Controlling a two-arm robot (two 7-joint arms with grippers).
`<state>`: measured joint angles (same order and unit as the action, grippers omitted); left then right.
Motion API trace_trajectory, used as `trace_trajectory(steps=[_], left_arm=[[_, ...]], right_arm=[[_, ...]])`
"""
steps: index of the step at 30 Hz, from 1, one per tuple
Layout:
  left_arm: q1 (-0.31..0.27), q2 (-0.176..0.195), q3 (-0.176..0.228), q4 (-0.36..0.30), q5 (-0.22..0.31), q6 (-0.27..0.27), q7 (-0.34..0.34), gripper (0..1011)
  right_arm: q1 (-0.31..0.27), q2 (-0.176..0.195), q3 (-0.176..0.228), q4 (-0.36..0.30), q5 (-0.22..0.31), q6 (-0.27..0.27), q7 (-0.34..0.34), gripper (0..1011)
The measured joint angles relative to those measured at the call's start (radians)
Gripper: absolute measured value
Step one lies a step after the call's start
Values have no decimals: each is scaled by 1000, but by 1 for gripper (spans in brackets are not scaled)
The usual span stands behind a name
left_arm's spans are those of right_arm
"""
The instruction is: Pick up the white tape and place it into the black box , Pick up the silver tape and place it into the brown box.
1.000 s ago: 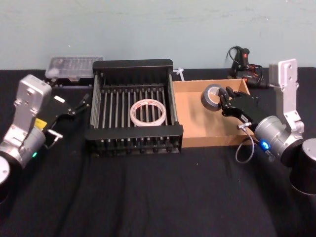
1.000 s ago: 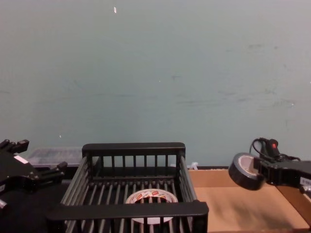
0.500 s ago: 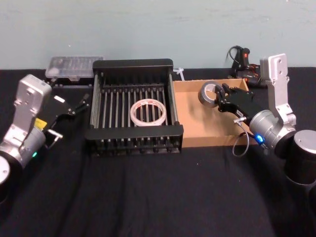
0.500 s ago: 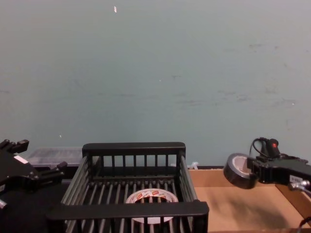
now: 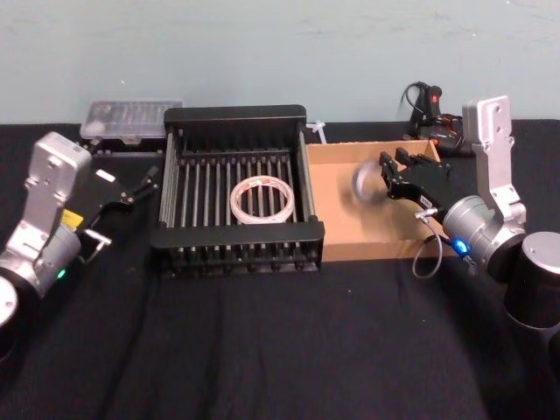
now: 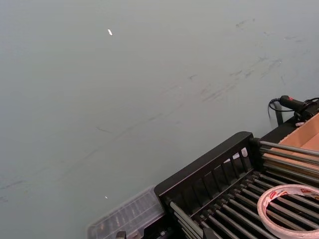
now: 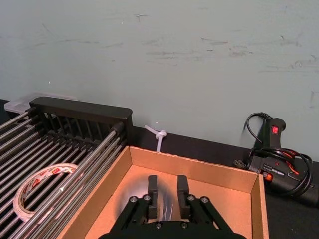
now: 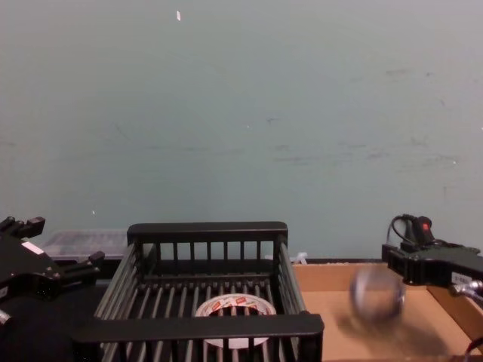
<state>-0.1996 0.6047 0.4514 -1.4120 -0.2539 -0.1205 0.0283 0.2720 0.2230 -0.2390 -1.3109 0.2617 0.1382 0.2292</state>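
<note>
Hovering over the brown box [image 5: 346, 234], the right gripper [image 5: 391, 178] has fingers apart; the silver tape [image 5: 365, 181] is blurred, free beside them.

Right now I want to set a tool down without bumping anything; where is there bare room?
The black cloth in front of the black box and brown box, between the two arms, is bare. It is crowded behind: a clear case at back left, a corded tool at back right. The right hand hangs over the brown box, open, with the silver tape blurred beside it.
</note>
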Motion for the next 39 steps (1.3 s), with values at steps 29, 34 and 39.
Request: trace_trajectory(steps=[29, 34, 39], left_arm=[[0, 0, 0, 0, 0, 0, 0, 1001], [0, 0, 0, 0, 0, 0, 0, 1001], [0, 0, 0, 0, 0, 0, 0, 1001]], right_arm=[[-3, 1, 1, -4, 2, 0, -2, 1002], [-3, 1, 0, -4, 2, 0, -1, 1000], [-14, 1, 1, -19, -3, -2, -4, 1002]])
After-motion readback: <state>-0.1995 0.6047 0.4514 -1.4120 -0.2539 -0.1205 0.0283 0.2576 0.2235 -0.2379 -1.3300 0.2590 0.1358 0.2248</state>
